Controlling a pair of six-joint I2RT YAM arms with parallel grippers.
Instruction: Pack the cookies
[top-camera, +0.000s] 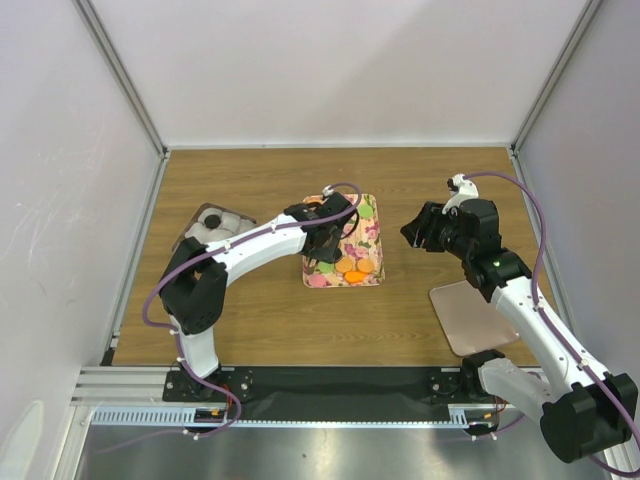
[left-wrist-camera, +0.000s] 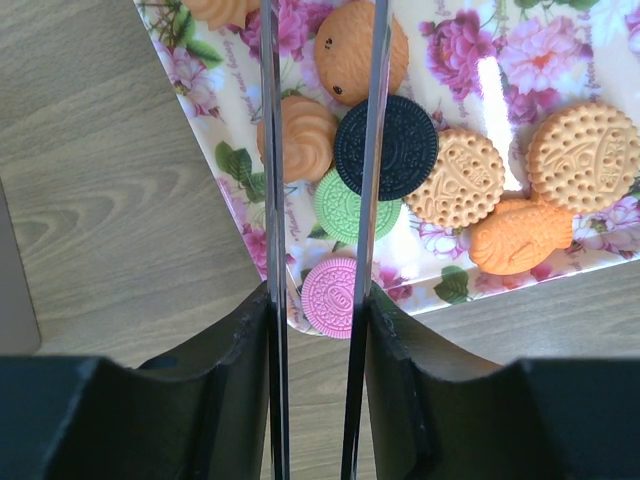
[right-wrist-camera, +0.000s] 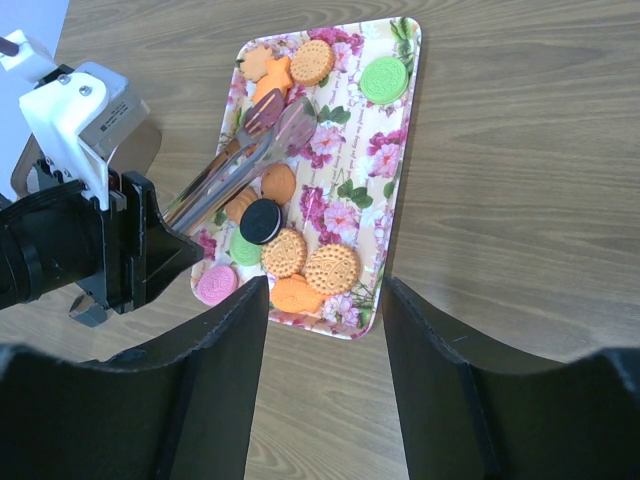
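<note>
Three pale walls (top-camera: 340, 60) enclose the wooden table (top-camera: 250, 315), tray (top-camera: 370, 236) and cookies (top-camera: 352, 267).

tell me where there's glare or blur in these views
left wrist: white glare streak on the tray, cookies sharp, left gripper soft-edged; right wrist: tongs mirror-bright, right gripper blurred up close; top external: even light, no strong glare on the table.

- a robot test booth in a lab, not a home.
- plain white panels (top-camera: 330, 70) on metal posts (top-camera: 120, 80) wall in the wooden table (top-camera: 270, 320) on three sides.
- left arm (top-camera: 255, 245) and right arm (top-camera: 525, 305) are bolted to a metal rail (top-camera: 340, 418) at the table's near edge.
</note>
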